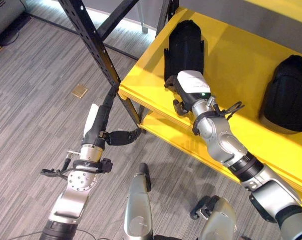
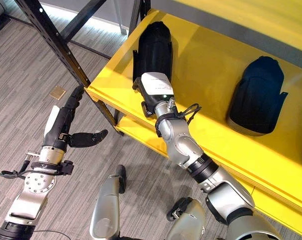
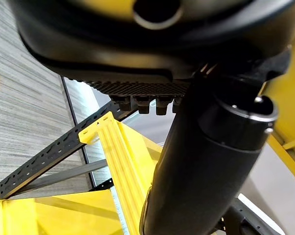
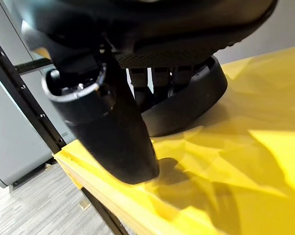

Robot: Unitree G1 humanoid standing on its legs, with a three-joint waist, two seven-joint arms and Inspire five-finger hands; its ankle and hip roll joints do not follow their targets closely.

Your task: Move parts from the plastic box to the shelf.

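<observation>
Where the yellow shelf (image 1: 241, 65) stands on its dark metal frame (image 1: 93, 42), three black parts lie on its upper board. One part (image 1: 185, 47) lies near the front corner of the shelf, and the other two lie well apart from it, further along the same board. A lower yellow board (image 1: 191, 145) shows under the upper one.

The right hand (image 1: 191, 90) rests on the upper board at the near end of the first part. In the right wrist view its fingers (image 4: 159, 83) are bent down and reach the rim of this part (image 4: 191, 103), and the thumb (image 4: 108, 132) stands on the yellow board just beside it. Whether the fingers really clasp the part or only touch it, I cannot tell, because their tips are hidden behind the rim.

The left hand (image 1: 98, 125) hangs over the grey floor (image 1: 35, 100) beside the front post of the frame. Its fingers are stretched out straight toward the corner of the shelf, its thumb points sideways, and it holds nothing. One small brass plate (image 1: 79, 91) is set in the floor, near this hand.
</observation>
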